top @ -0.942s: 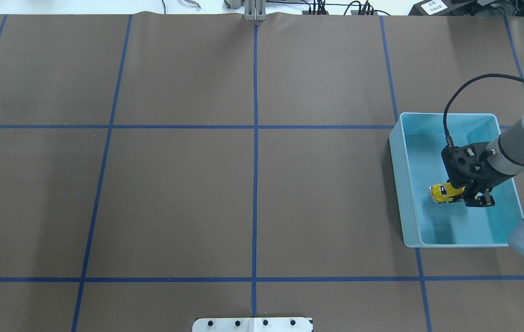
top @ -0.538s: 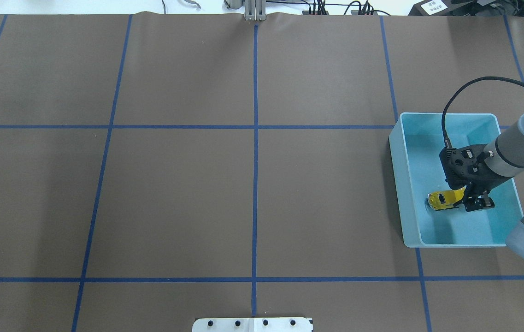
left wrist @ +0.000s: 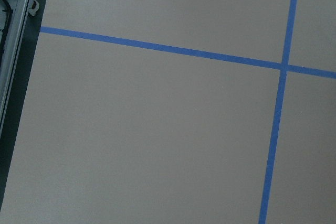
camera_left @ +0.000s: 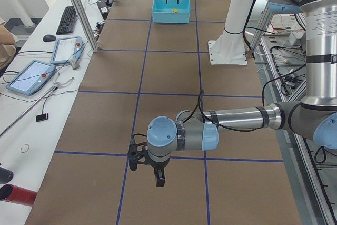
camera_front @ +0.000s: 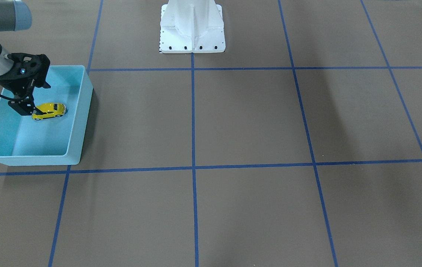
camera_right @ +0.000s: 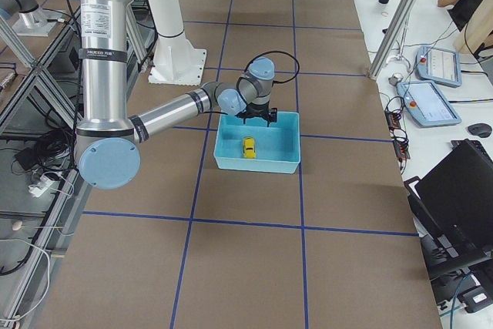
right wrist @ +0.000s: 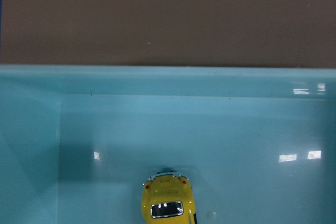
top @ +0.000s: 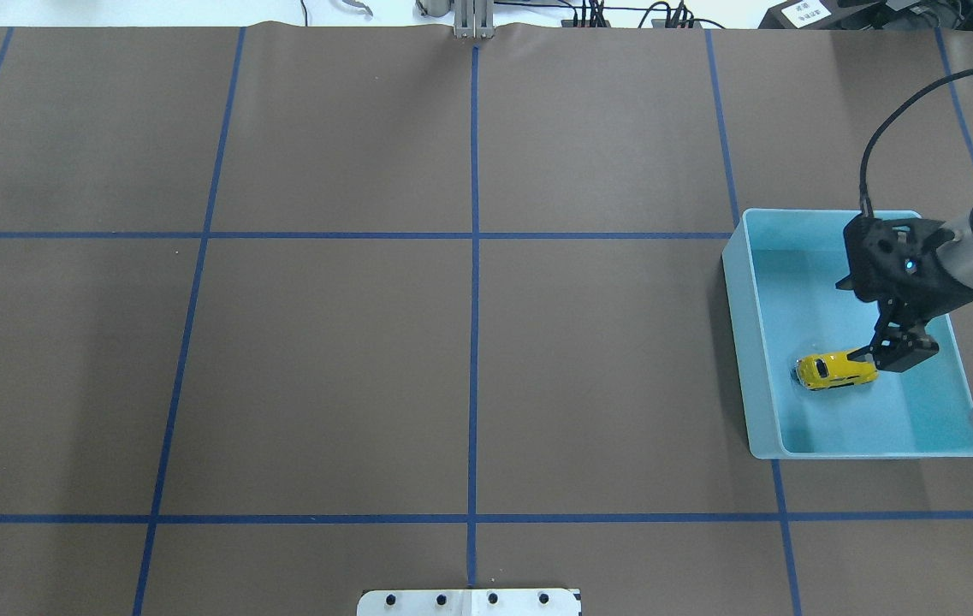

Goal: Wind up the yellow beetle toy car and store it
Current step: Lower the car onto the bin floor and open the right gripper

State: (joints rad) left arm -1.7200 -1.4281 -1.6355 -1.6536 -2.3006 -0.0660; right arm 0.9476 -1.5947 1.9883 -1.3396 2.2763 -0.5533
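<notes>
The yellow beetle toy car (top: 833, 370) lies on its wheels on the floor of the light blue bin (top: 738, 342), free of any grip. It also shows in the front view (camera_front: 49, 110) and at the bottom of the right wrist view (right wrist: 167, 203). My right gripper (top: 888, 355) hangs open just above and behind the car's rear end, inside the bin (camera_front: 81, 111). My left gripper (camera_left: 146, 173) shows only in the exterior left view, low over bare table far from the bin; it is open.
The bin stands at the table's right side in the overhead view. The white robot base (camera_front: 192, 26) is at the table's middle edge. Blue tape lines (top: 473, 342) grid the brown mat. A bench with tablets (camera_right: 439, 63) stands along one side of the table.
My right gripper has let go of the car, risen and drawn back toward the bin's far side. The car now lies flat on the bin floor.
</notes>
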